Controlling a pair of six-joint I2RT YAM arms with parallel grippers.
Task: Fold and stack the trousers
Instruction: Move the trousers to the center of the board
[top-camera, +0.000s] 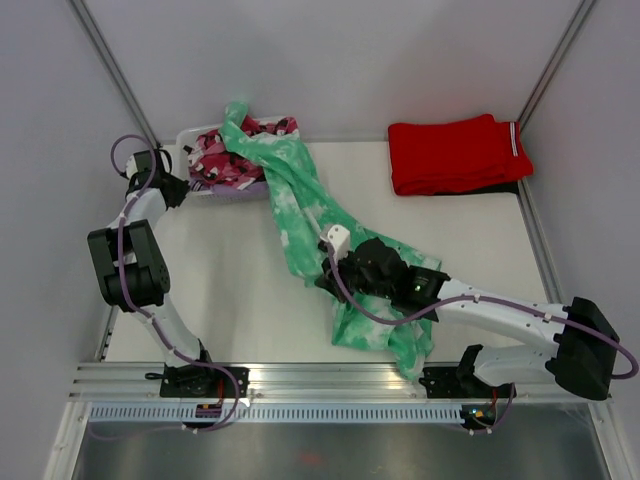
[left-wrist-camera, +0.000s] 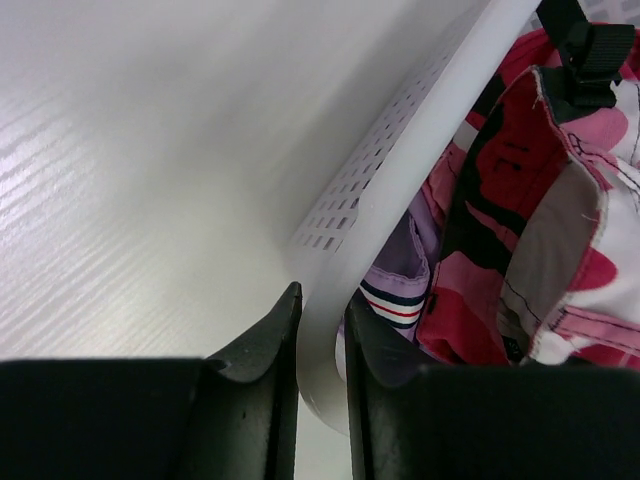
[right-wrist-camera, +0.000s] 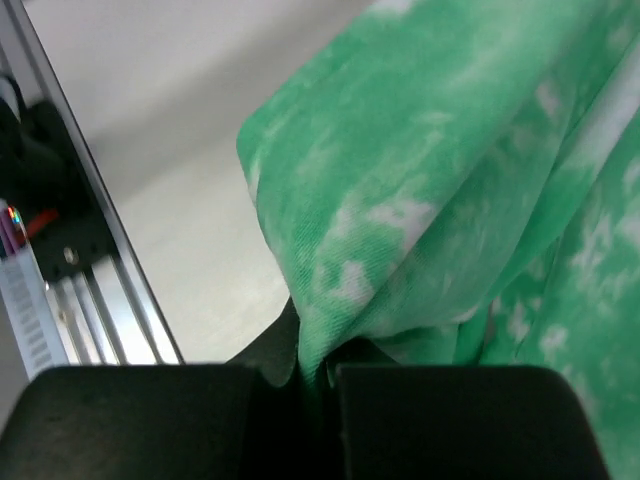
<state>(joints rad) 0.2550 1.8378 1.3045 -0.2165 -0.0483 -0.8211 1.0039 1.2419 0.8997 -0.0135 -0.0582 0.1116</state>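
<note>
the trousers (top-camera: 300, 215) lie in a long diagonal band: one end is draped over the right end of the white basket (top-camera: 190, 135), and the rest runs away from the basket toward the near edge, bunched and twisted, its last part over the metal rail (top-camera: 330, 378). the cloth looks thin, light and limp, so it will likely sag and fold on itself wherever it is not supported. it should not slip much, but a single pinch will only drag it into a rope. a waistband or hem corner looks like the best place to take hold, with two spread points to flatten it.

the right gripper (right-wrist-camera: 315, 365), well away from the basket on its near-right side, has its jaws pressed together on a fold of the green cloth near mid-length. the left gripper (left-wrist-camera: 322, 320) sits at the basket's left end, jaws narrow and clamped on the rim, which probably steadies it while the trousers come out. the camouflage garment (left-wrist-camera: 520, 200) lies inside, under the trouser end, and may snag and follow.

open table (top-camera: 230, 290) lies on the near side of the basket, enough to spread the cloth. the folded red trousers (top-camera: 455, 155) sit far to the basket's right.
</note>
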